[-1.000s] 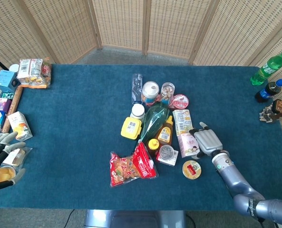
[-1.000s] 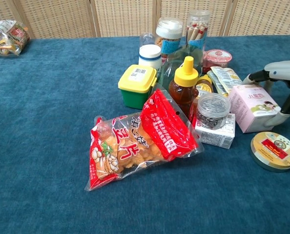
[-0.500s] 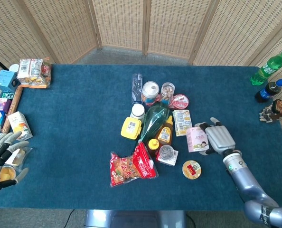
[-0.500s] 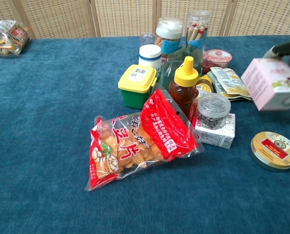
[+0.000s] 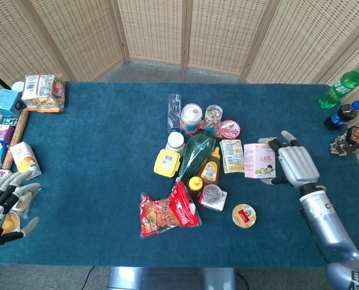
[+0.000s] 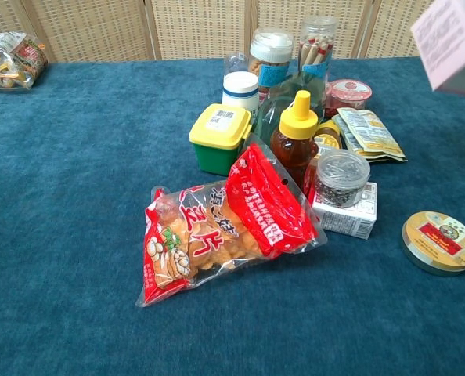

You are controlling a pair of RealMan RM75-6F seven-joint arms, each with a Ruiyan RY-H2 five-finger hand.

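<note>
Head view shows my right hand (image 5: 297, 166) gripping the pink box (image 5: 258, 160) right of centre, above the tabletop (image 5: 107, 139), while my left hand (image 5: 1, 205) lies open at lower left.

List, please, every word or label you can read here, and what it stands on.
"片", seemingly, among large red characters on the red snack bag; the others are unclear.
Pink box held by the right hand: print too blurred.
Yellow tub label: too small.
Round tin lid: too small.
</note>
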